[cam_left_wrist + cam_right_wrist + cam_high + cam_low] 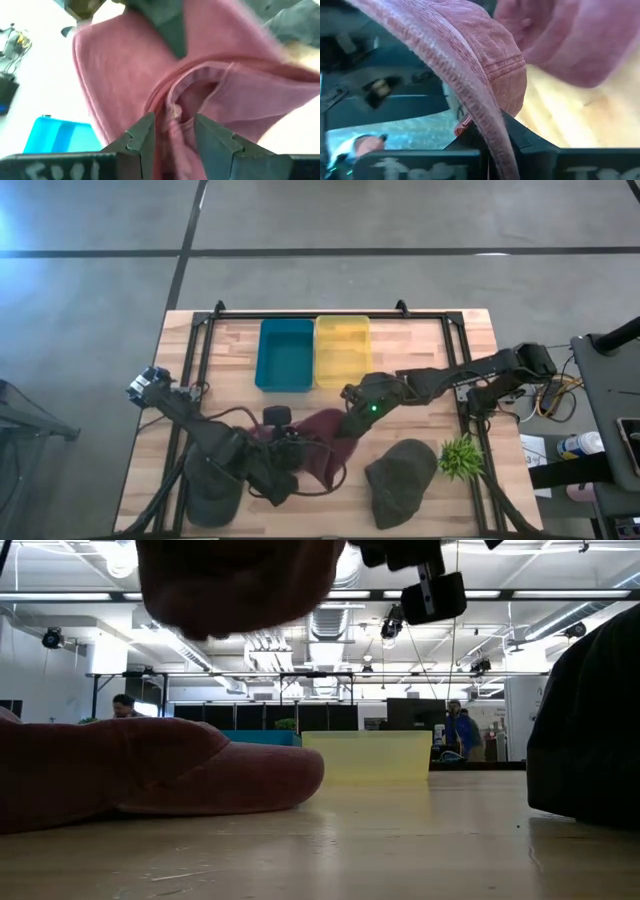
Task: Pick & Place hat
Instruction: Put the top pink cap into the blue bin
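**Gripping the maroon hat with the right gripper**

Lying mid-table just in front of the yellow bin (342,350), the maroon hat (318,448) is clamped by the right gripper (490,131).

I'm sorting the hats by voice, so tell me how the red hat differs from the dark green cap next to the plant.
The red hat is maroon; the dark green cap is olive. The red hat is held by the right gripper; the dark green cap lies untouched on the table, beside the plant. Both are soft fabric hats.
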